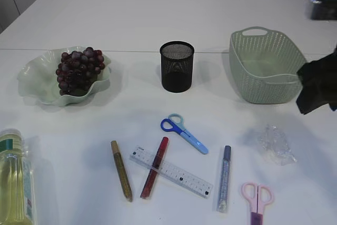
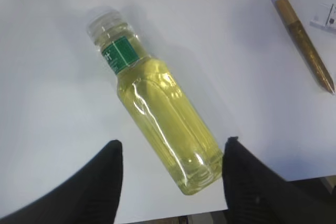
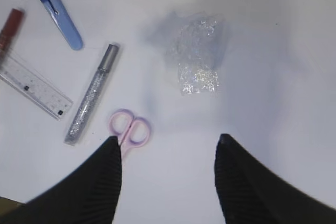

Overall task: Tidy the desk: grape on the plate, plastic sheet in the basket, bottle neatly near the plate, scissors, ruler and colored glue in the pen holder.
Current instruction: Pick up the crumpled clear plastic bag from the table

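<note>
Table (image 1: 158, 19): white; all items are carried on it.
Grapes (image 1: 79, 70): a dark red bunch is seen lying in the plate (image 1: 31, 80), a pale green wavy dish at the far left.
Holder (image 1: 177, 67): black mesh cup, upright at the far centre; nothing is seen standing above its rim.
Basket (image 1: 266, 72): pale green, at the far right; its visible interior is bare.
Sheet (image 1: 275, 143): crumpled clear plastic, lying on the table in front of the basket.
Bottle (image 2: 155, 100): lying on its side at the near left edge, filled with yellow liquid, green label at the neck.
Blue scissors (image 1: 183, 131): flat on the table in front of the holder.
Pink scissors (image 1: 257, 199): flat at the near edge, right of the silver glue (image 1: 225, 178).
Ruler (image 1: 171, 171): clear, lying flat; it is laid across the red glue.
Gold glue (image 1: 121, 170): lying just left of the red glue, apart from it.
Left hand (image 2: 172, 148): spread above the bottle's base; the fingers are still well above the bottle.
Right hand (image 3: 167, 148): spread, nothing held; poised above bare table between the pink scissors and the sheet.
</note>
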Motion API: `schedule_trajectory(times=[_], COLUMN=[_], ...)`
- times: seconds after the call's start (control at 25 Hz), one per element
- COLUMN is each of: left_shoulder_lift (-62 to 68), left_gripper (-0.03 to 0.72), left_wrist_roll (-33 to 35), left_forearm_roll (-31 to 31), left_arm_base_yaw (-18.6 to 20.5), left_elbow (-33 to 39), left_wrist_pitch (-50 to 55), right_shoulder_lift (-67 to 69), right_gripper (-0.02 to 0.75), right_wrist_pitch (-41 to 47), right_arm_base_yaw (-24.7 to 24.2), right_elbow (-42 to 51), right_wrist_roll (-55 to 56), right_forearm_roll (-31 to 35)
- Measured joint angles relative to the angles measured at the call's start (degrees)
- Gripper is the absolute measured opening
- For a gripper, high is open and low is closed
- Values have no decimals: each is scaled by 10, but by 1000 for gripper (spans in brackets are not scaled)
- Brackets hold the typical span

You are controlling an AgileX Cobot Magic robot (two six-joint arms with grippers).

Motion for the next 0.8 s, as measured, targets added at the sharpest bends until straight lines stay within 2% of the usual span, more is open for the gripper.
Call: schedule_trajectory(times=[0.24,0.36,0.48,0.8], left_shoulder_lift=[-43,-48,-48,-48], left_gripper=[435,435,435,435], left_wrist_roll=[1,1,1,1], left_forearm_roll=[0,0,0,-3], left_arm_base_yaw=[0,0,0,0], left_elbow=[0,0,0,1], left_wrist_pitch=[7,11,16,20], right_shoulder_lift=[99,144,179,235], right_gripper=[448,494,571,596], right_wrist_pitch=[-44,-79,-99,-159], right_arm_base_yaw=[27,28,28,28], right_elbow=[-3,-4,-4,-4], right_wrist_roll=[9,9,9,15], right_forearm_roll=[-19,-24,-36,-63])
